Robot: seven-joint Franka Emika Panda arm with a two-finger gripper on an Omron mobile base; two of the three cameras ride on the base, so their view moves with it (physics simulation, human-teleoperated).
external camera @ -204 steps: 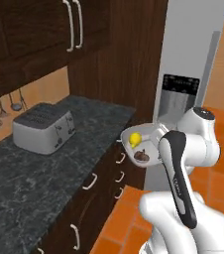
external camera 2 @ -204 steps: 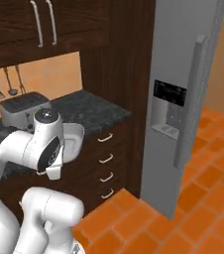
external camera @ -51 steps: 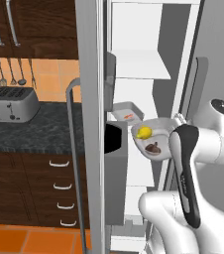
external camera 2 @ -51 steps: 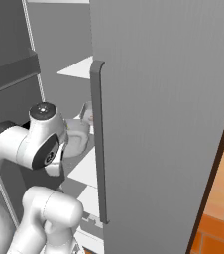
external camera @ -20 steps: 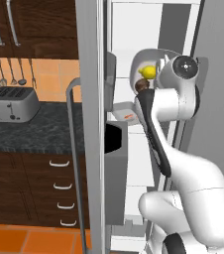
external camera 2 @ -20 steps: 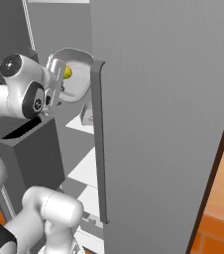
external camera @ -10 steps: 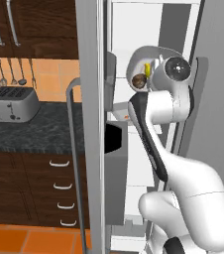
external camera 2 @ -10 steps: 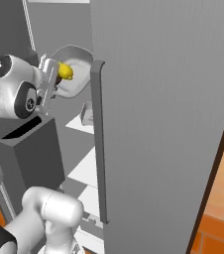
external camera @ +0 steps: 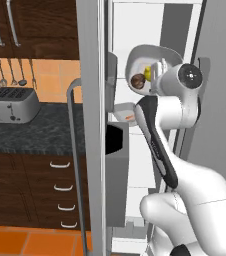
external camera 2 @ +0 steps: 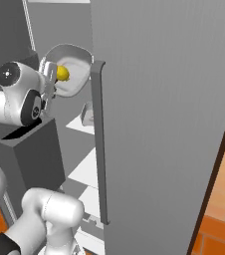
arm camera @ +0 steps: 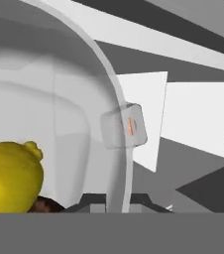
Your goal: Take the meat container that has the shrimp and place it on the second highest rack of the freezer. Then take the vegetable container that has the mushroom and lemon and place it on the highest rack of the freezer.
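— Left base view: where's the bowl [external camera: 150, 56]?
— My gripper [external camera: 156, 75] is clamped on its rim, lemon [external camera: 147, 74] and mushroom [external camera: 137, 80] inside, by the freezer's [external camera: 150, 30] top shelf. I judge it's step two; next, push inward and level it.

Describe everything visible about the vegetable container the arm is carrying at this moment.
The vegetable container is a shallow, rounded, pale grey bowl that looks translucent in the hand view. It is held high in front of the open freezer, tipped steeply onto its side. The lemon and the dark-brown mushroom lie against its inner wall. The gripper appears clamped on its rim.
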